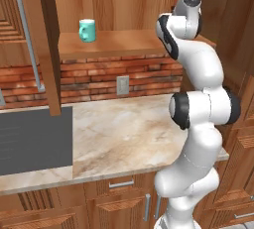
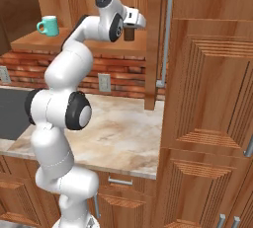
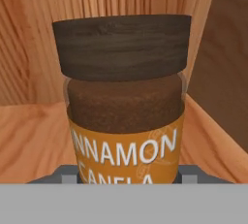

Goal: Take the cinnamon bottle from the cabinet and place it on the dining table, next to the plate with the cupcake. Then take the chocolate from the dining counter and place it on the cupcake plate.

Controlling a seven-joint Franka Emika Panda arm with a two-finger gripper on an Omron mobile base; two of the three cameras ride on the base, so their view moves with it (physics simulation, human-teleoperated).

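One big wooden cabinet (image 1: pixel 124 5) hangs on the wall with its doors open, and a long grey bar handle (image 1: pixel 27 42) runs down the left door. Below it is a brick wall (image 1: pixel 99 77) and a marble bench (image 1: pixel 124 134) with a dark grey patch (image 1: pixel 34 141) at its left edge.

The white arm (image 2: pixel 69 74) reaches up to the plank shelf (image 1: pixel 109 42) inside the cabinet. The gripper (image 2: pixel 130 33) is at the right end of that shelf, by the cabinet's side wall.

The cinnamon bottle (image 3: pixel 125 102) stands there on the shelf. It is a small round jar full of brown powder, with a dark brown cap and an orange band with white letters. It stands straight up, cap on top, letters facing the hand view.

The gripper's two tips sit at both sides of the bottle's middle, but I cannot tell if they pinch it.

A teal mug (image 1: pixel 87 29) stands well apart, at the left end of the shelf.
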